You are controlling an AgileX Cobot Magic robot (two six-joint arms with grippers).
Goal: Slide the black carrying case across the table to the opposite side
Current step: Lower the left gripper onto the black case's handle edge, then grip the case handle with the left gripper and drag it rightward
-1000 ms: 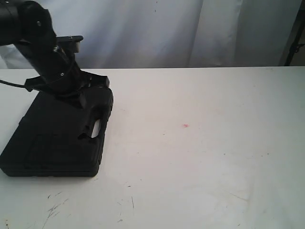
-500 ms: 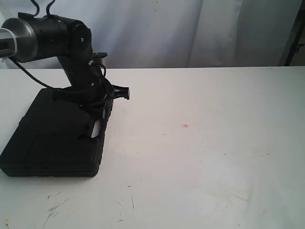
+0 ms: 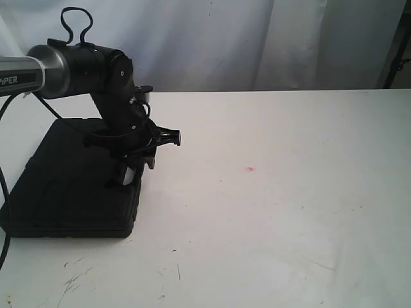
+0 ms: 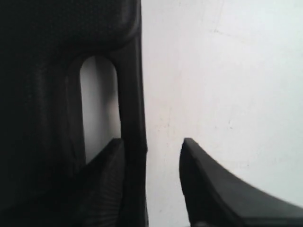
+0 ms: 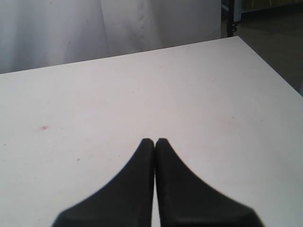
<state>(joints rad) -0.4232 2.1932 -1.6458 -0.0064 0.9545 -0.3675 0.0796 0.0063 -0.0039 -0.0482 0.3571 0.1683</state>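
The black carrying case (image 3: 64,186) lies flat at the left of the white table (image 3: 270,212). My left gripper (image 3: 136,168) points down at the case's handle on its right edge. In the left wrist view the left gripper (image 4: 152,142) is open and straddles the handle bar (image 4: 131,104): one finger (image 4: 104,179) sits at the handle slot (image 4: 97,104), while the other stands over bare table (image 4: 222,71). My right gripper (image 5: 155,141) is shut on nothing above the table (image 5: 142,85); the exterior view does not show it.
A small pink-red spot (image 3: 249,169) marks the tabletop's middle and also shows in the right wrist view as a spot (image 5: 44,127). Dark scratches (image 3: 74,279) lie near the front left. A white curtain (image 3: 257,38) hangs behind the table's far edge.
The left arm has swung rightward across the case and come down at its handle edge, the wrist turning so the fingers straddle the handle bar. The case itself has not shifted.
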